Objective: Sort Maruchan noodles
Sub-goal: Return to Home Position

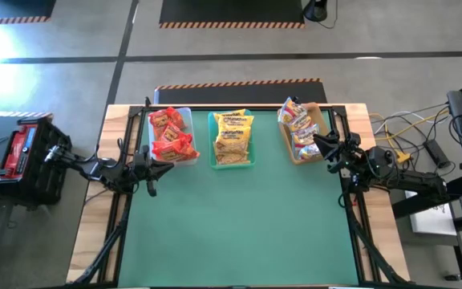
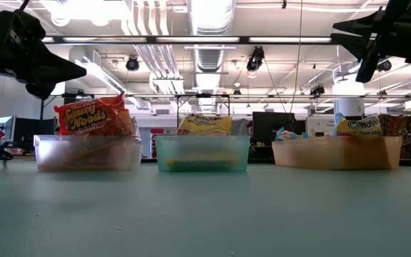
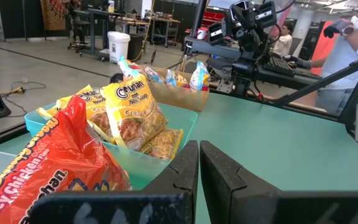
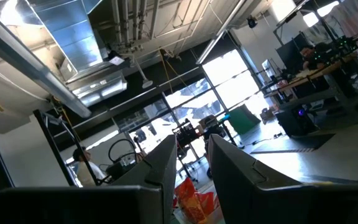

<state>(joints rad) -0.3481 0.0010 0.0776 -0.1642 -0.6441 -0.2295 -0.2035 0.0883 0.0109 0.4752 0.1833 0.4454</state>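
While both jaws are empty, left shut, right slightly parted, a red packet [image 3: 55,155] reads "Spicy Chicken"

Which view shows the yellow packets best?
The left wrist view: the yellow packets stand close up in the teal bin. The high view shows them small from above, the low view only their tops, and the right wrist view none.

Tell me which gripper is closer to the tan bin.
Right. The right gripper hovers at the tan bin's right edge; the left gripper is across the table, beside the clear bin.
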